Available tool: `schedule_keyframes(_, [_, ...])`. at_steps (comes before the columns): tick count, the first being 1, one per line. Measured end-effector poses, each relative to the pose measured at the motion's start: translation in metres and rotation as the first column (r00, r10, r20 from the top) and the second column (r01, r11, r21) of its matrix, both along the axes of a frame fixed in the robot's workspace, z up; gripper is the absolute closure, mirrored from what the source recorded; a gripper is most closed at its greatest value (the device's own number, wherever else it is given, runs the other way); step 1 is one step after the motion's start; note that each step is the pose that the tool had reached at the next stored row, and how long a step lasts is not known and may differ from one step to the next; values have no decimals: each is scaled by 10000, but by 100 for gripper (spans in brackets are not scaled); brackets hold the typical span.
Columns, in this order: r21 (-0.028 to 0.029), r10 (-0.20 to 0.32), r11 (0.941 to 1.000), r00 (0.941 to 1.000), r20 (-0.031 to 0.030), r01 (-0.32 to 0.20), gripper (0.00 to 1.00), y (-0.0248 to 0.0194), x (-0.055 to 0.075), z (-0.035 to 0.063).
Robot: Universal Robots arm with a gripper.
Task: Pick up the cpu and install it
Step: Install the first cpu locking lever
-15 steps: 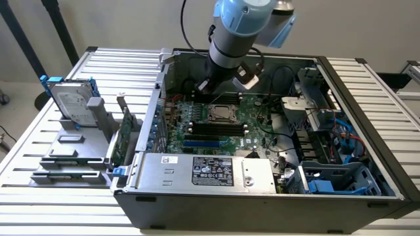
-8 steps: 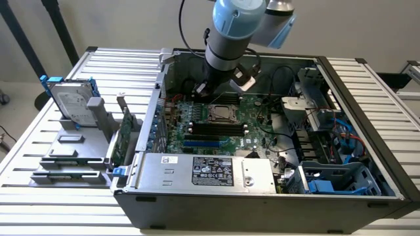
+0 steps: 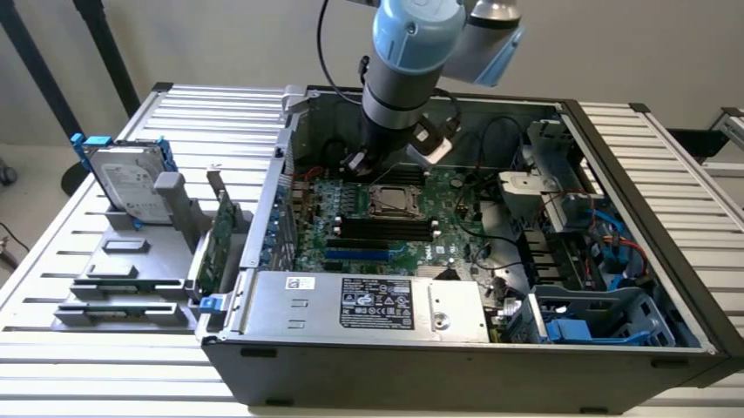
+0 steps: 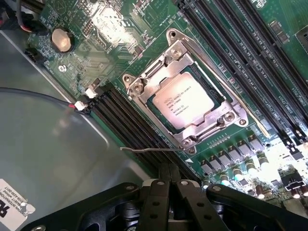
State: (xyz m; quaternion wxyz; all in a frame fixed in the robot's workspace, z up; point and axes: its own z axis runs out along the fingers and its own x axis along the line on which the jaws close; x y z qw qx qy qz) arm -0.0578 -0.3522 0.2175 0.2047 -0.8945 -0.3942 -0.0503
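one cpu [image 4: 186, 102] lies flat in the metal-framed socket [image 4: 153, 67] on the green motherboard [image 4: 72, 67], inside the open computer case [image 3: 465, 374]. the gripper [image 4: 169, 175] hangs above the board near the socket, fingers pressed together, holding nothing.

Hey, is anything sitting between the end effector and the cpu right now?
Yes, the socket's raised metal lever is. The cpu lies in the metal-framed socket on the motherboard, its silver top bare inside the frame. The shut end effector hangs over the board beside the socket, with that lever between it and the cpu.
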Motion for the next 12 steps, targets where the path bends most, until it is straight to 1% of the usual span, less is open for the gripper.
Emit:
schedule_keyframes(3, [-96, 69, 9999, 10000, 40, -69, 89, 0, -4, -19])
schedule_keyframes(6, [-188, 134, 9997, 9999, 97, -132, 89, 1, -10, -39])
schedule_keyframes(7, [-212, 151, 9997, 9998, 125, -148, 89, 1, -12, -46])
schedule_keyframes(8, [-233, 166, 9996, 9997, 163, -162, 89, 3, -15, -54])
schedule_keyframes(9, [-249, 181, 9995, 9996, 213, -176, 89, 6, -18, -62])
schedule_keyframes(11, [-274, 211, 9994, 9992, 339, -201, 89, 17, -28, -77])
schedule_keyframes(12, [-284, 224, 9994, 9990, 386, -213, 89, 25, -32, -82])
